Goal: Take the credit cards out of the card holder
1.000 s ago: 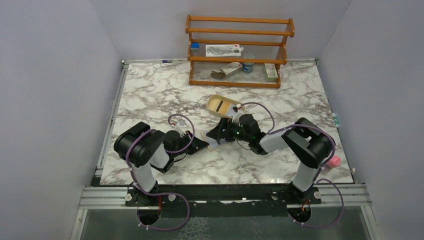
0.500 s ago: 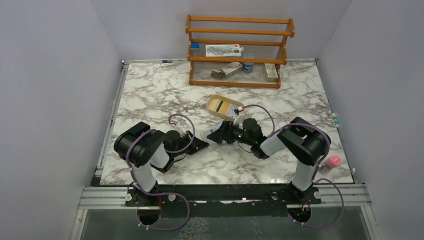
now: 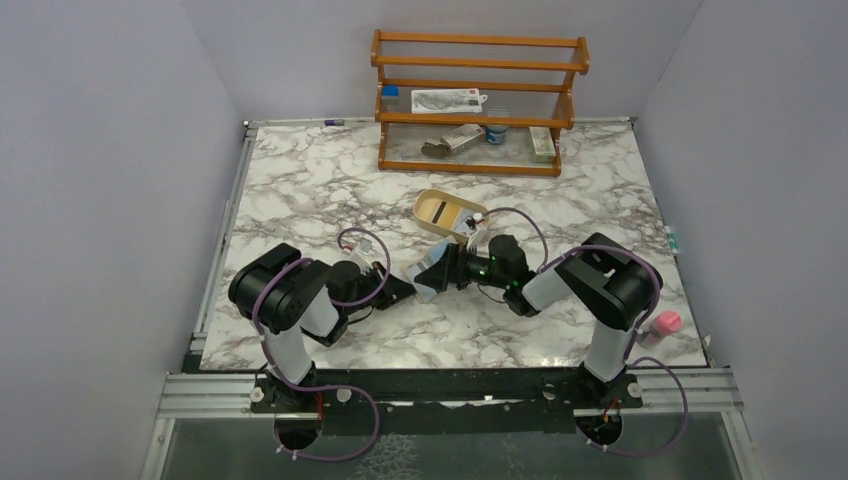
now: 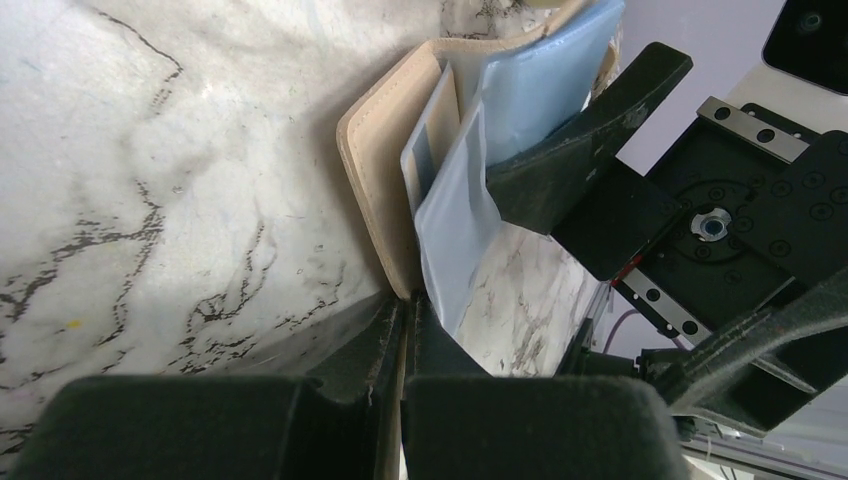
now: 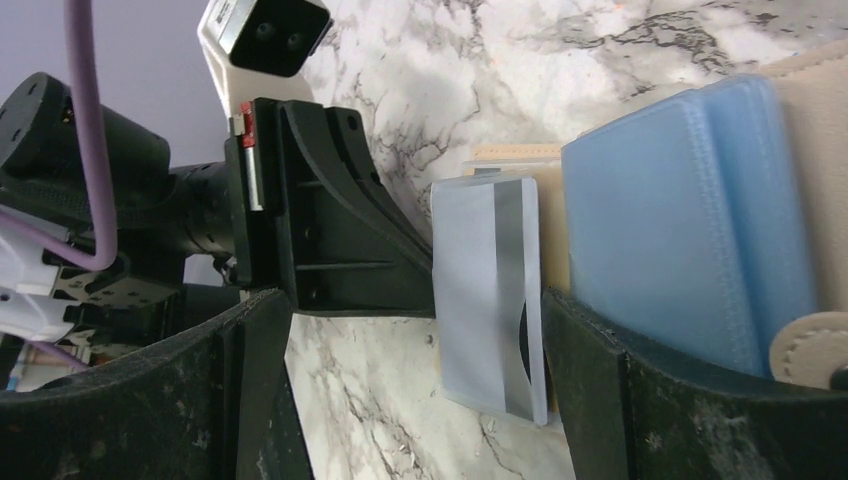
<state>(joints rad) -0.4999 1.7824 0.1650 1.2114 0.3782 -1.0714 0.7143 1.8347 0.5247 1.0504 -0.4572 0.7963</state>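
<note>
The tan card holder [image 3: 424, 280] stands open on the marble table, its light blue panels [image 5: 680, 230] fanned out. My left gripper [image 3: 402, 290] is shut on the holder's tan edge [image 4: 385, 190]. A whitish-grey credit card [image 5: 490, 290] with a dark band sticks out of a pocket, and it also shows in the left wrist view [image 4: 432, 150]. My right gripper [image 5: 410, 340] is open, with this card between its fingers and one finger [image 5: 620, 390] against the blue panel. A yellowish strip [image 5: 556, 240] behind the card may be the yellow-orange card; I cannot tell.
An oval tan tray [image 3: 445, 212] lies just behind the holder. A wooden rack [image 3: 478, 100] with small items stands at the back. A pink object [image 3: 665, 322] sits at the right table edge. Grey walls close in both sides.
The right gripper has shifted a little to the front and turned. The holder has opened wider and shows its blue inner side. The left arm has not moved.
</note>
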